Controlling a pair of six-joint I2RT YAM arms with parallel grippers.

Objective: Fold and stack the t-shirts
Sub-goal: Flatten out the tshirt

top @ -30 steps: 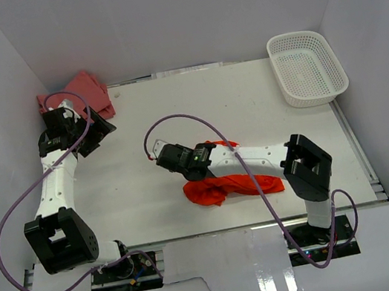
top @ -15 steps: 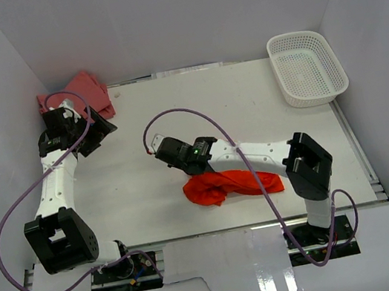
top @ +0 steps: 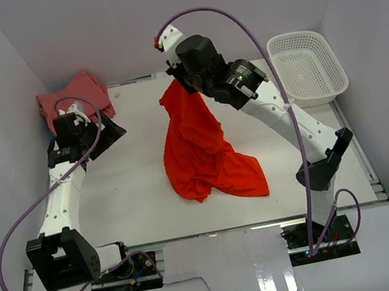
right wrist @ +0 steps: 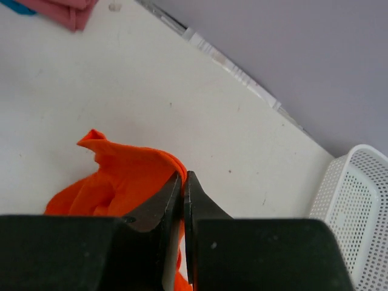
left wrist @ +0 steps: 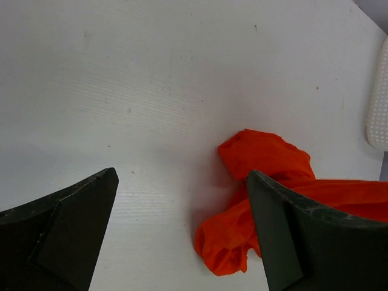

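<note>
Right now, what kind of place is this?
Probably a robot test cell: plain white walls enclose a white table, with a white left arm and white right arm at its near edge, and a white plastic mesh basket.

White mesh basket [top: 307,67] at the table's [top: 135,193] far right corner; pale strip [top: 189,69], perhaps tape, along its far edge

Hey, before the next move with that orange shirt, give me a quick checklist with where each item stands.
1. Right gripper shut on the orange-red shirt: ok.
2. Shirt lifted fully off the table: not ok, its lower end lies on it.
3. Shirt hanging smooth: not ok, it is bunched and creased.
4. Left gripper open and empty: ok.
5. Salmon-pink shirt apart from the orange one: ok.
6. Which part of the shirt is pinched: cannot tell.
</note>
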